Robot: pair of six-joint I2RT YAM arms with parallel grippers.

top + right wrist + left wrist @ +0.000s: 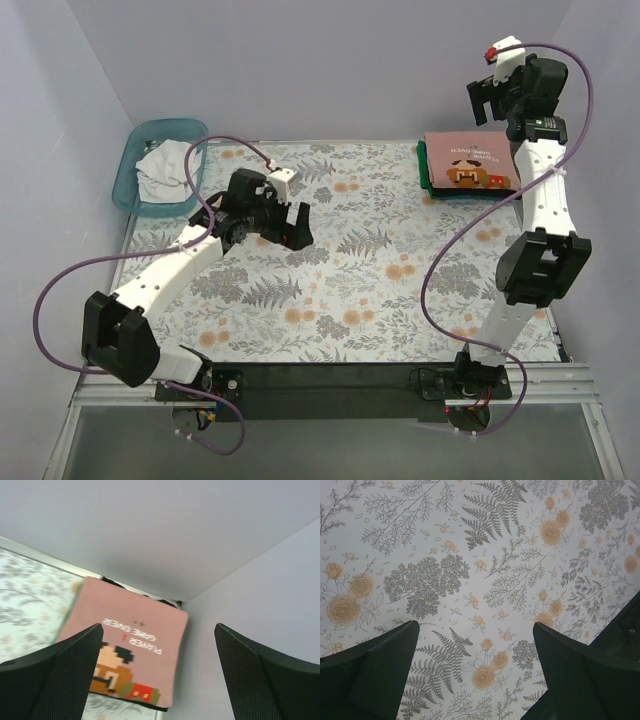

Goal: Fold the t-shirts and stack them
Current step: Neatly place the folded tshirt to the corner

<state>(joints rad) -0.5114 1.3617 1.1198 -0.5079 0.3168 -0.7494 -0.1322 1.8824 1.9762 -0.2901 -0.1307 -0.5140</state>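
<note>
Floral counter (350, 285), folded stack (470, 170) far right.
Left pincer (475, 625) and right pincer (158, 625) spread, empty; we risk dragging the basket (125, 178) fetching the white tee (165, 165).

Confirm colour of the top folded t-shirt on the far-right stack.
Dusty pink folded t-shirt with pixel-art print, white lettering; clearest in right wrist view.

At the far right corner of the counter (350, 300), only a thin edge of the teal-green t-shirt (424, 172) shows under the pink t-shirt (465, 165), whose lettering reads "PLAYER 1 GAME OVER"; the right arm (540, 195) covers their right side. In the right wrist view one of the right fingers (55, 675) hides the pink shirt's lower left, and the counter print is blurred. The basket (128, 185) wall partly hides the white t-shirt (165, 165). The left wrist view cuts the left fingers (375, 675) off at its bottom edge.
</note>
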